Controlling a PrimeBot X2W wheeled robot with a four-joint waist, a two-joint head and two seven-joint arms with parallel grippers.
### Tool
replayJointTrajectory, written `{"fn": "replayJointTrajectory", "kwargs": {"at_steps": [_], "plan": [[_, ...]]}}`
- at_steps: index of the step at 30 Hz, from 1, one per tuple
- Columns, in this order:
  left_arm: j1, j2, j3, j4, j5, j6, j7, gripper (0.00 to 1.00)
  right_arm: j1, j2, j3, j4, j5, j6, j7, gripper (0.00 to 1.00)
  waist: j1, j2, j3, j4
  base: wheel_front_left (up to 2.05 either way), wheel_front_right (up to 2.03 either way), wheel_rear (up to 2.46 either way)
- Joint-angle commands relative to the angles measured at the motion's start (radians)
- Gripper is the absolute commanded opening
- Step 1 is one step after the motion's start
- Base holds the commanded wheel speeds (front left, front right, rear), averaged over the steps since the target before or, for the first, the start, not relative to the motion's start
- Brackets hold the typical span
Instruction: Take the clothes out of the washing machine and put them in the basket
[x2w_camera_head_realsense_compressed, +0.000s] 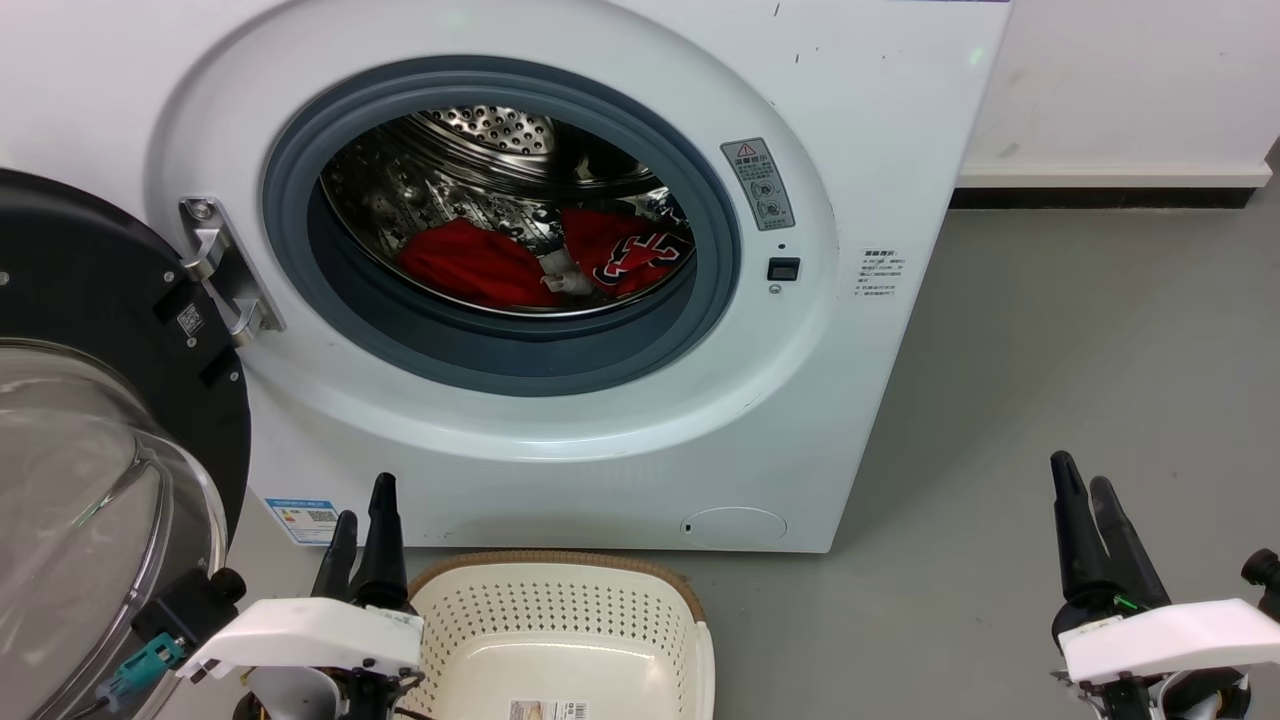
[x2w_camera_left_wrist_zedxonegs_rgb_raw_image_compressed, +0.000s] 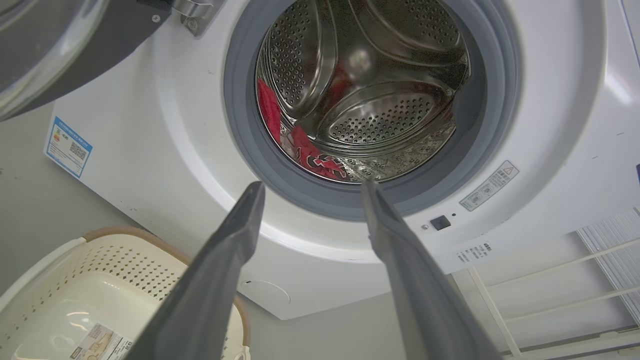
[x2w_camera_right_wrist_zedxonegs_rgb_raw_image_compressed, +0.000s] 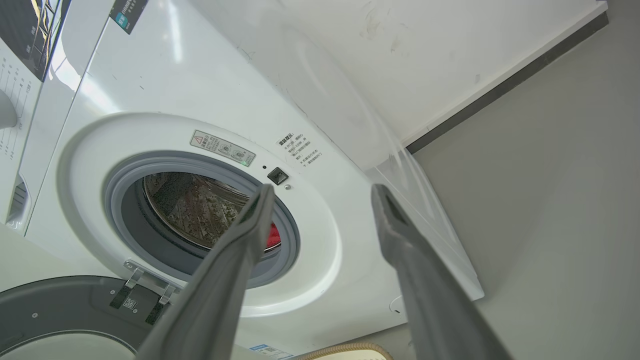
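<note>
The left gripper (x2w_camera_head_realsense_compressed: 364, 500) and right gripper (x2w_camera_head_realsense_compressed: 1080, 472) are both spread and empty. The red jerseys (x2w_camera_head_realsense_compressed: 480, 265) lie well ahead of the jaws, low in the drum (x2w_camera_head_realsense_compressed: 490, 130). A reaching finger could snag the grey door seal (x2w_camera_head_realsense_compressed: 500, 350), or a shallow pinch could drop cloth short of the basket (x2w_camera_head_realsense_compressed: 560, 610).

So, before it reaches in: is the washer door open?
Open. The door is swung aside on its hinge, leaving the drum and red clothes exposed.
</note>
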Motion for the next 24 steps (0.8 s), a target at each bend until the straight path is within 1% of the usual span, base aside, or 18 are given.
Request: {"fn": "replayJointTrajectory", "kwargs": {"at_steps": [1,5,9,24], "plan": [[-0.002,0.002,-0.005,-0.02,0.035,0.006,-0.009,1.0,-0.001,-0.001,0.002,-0.022,-0.036,0.0,-0.009,1.0,0.0,0.0,0.0,0.0,0.0,0.0,0.0],[0.002,0.002,-0.016,-0.028,0.098,0.02,-0.023,1.0,0.007,-0.001,0.003,-0.033,-0.102,0.0,-0.022,1.0,0.0,0.0,0.001,0.001,0.0,0.0,0.0],[0.007,0.002,-0.025,-0.037,0.153,0.024,-0.036,1.0,0.015,-0.001,0.006,-0.046,-0.164,0.0,-0.036,1.0,0.0,0.0,0.002,0.001,0.0,0.0,0.0],[0.029,0.002,-0.038,-0.072,0.335,0.019,-0.08,1.0,0.044,-0.001,0.006,-0.098,-0.359,0.0,-0.081,1.0,0.0,0.0,0.007,0.0,0.0,0.0,0.0]]}}
